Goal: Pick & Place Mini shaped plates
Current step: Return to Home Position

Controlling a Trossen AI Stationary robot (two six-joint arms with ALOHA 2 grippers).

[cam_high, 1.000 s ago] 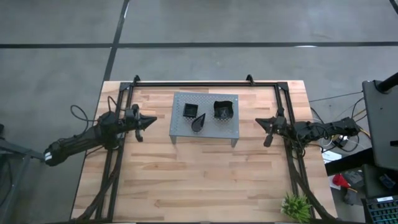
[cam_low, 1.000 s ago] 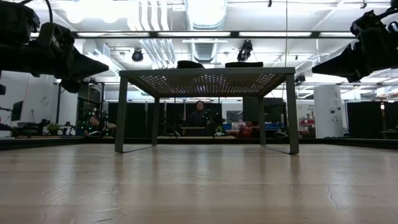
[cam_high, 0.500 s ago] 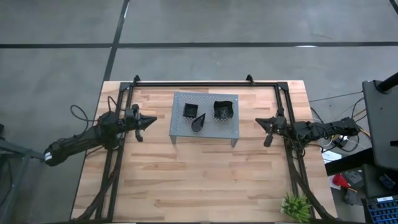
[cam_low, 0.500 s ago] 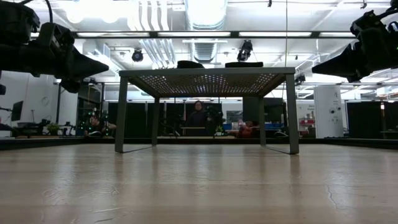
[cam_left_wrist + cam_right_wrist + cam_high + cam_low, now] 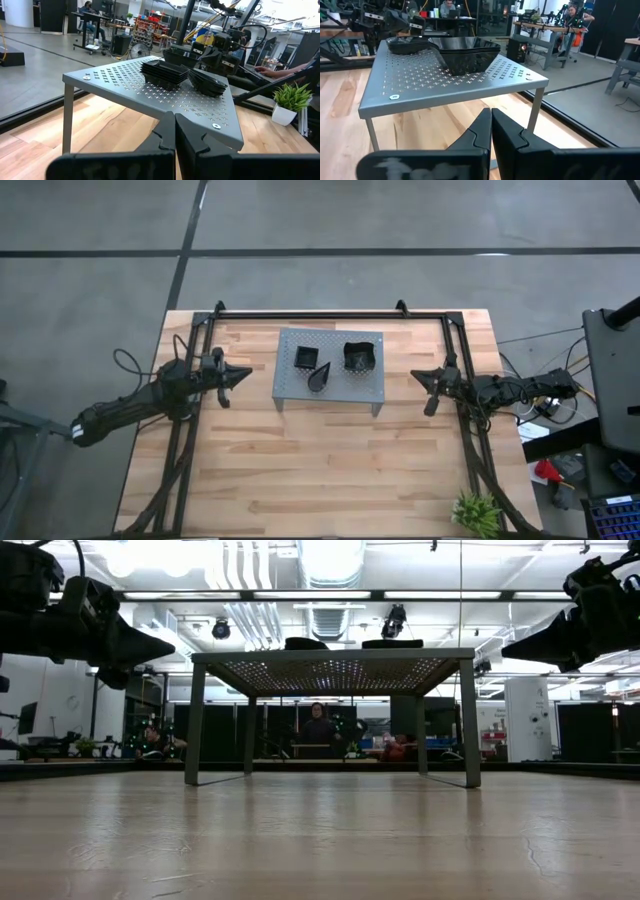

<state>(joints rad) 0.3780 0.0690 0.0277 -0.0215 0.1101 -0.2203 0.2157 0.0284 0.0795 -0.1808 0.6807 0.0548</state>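
Glossy black mini shaped plates sit in stacks on top of a grey perforated rack point(image 5: 330, 368): a small square stack point(image 5: 305, 356), a teardrop stack point(image 5: 319, 378) and a larger square stack point(image 5: 359, 356). The rack stands on its legs on the wooden table. My left gripper point(image 5: 246, 376) hovers shut at the rack's left, pointing level at it. My right gripper point(image 5: 415, 376) hovers shut at the rack's right, also pointing at it. In the left wrist view the square stack point(image 5: 164, 73) and teardrop stack point(image 5: 207, 82) show past the shut fingers point(image 5: 175, 135).
A small green plant point(image 5: 476, 512) in a white pot stands at the table's near right corner. A black frame point(image 5: 330, 313) runs along the far edge and down both sides. Bare wood lies in front of the rack. People sit in the room beyond.
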